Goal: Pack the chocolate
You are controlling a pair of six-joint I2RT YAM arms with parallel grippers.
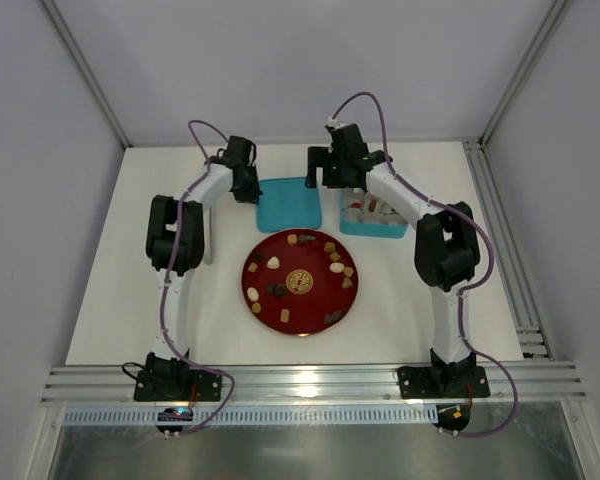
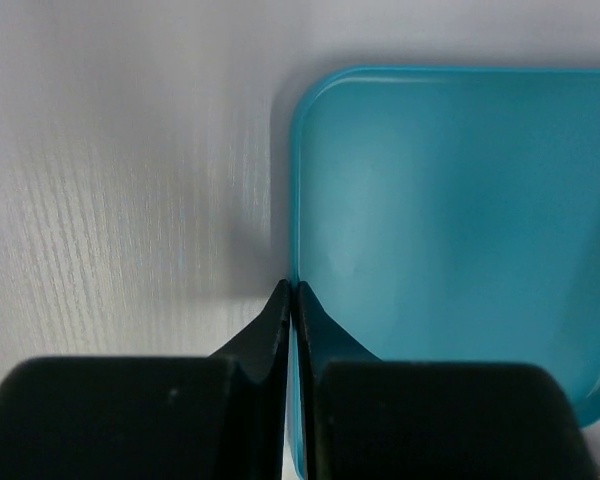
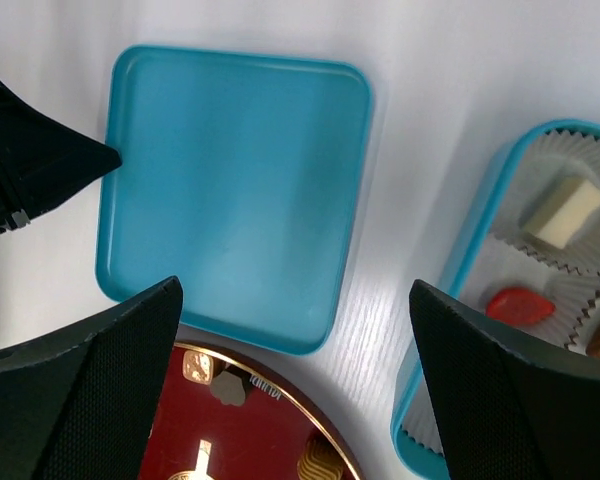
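left gripper (image 2: 293, 292) pinching rim of flat teal plastic lid (image 2: 460, 230), right gripper (image 3: 295, 290) fingers spread wide near it, assorted chocolate pieces (image 1: 273, 263) on round red plate (image 1: 315, 300)

Bright, even light; soft shadows; left gripper (image 2: 292, 296) looms blurred.

Between right gripper (image 3: 292, 300) jaws, spread wide: part of teal lid, red plate's rim, a little bare table (image 3: 380, 300). Teal lid (image 3: 235, 190) at claw's left, teal box (image 3: 475, 235) at its right, red plate (image 3: 270, 410) on the near side. Left gripper (image 3: 40, 165) clamps lid's left edge.
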